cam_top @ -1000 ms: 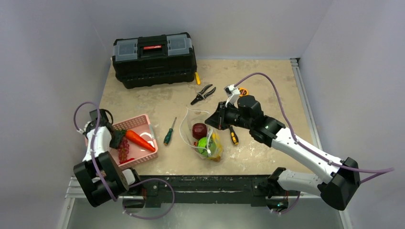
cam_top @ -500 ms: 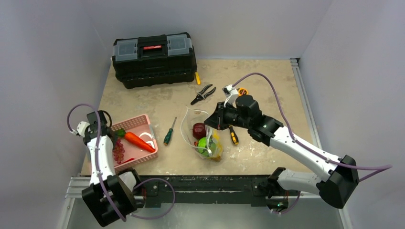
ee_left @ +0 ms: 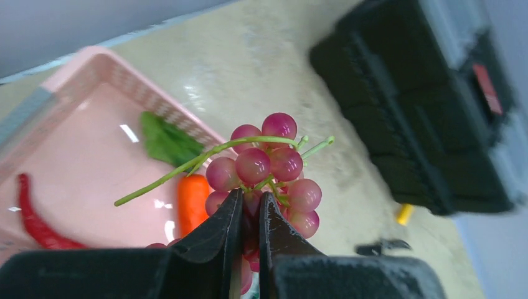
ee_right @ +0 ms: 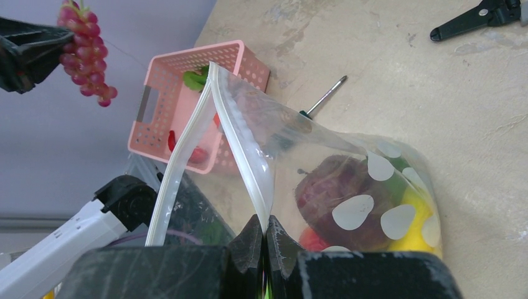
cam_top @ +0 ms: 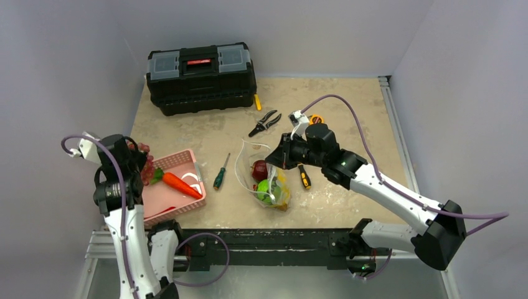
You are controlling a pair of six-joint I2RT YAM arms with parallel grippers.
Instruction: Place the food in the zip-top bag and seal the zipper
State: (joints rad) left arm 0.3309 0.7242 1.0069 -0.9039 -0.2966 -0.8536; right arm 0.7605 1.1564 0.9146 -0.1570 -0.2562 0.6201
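Left arm's swung upward since half a second ago. Now the left pincer [ee_left: 250, 199] is clamped on the grape bunch [ee_left: 268, 168], up in the air by the pink basket [ee_left: 81, 68], where the carrot [cam_top: 180, 182] and red chili [ee_left: 34, 218] lie. Further right, the right pincer [ee_right: 266, 224] is pinched shut on the zipper [ee_right: 240, 137], holding the zip-top bag [ee_right: 336, 149] open-mouthed on the worktop [cam_top: 348, 112], with a dark red fruit [ee_right: 330, 187] inside. The toolbox [cam_top: 200, 78] sits way at the back.

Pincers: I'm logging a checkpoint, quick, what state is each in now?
Left pincer: shut on grapes.
Right pincer: shut on the zipper of the bag.
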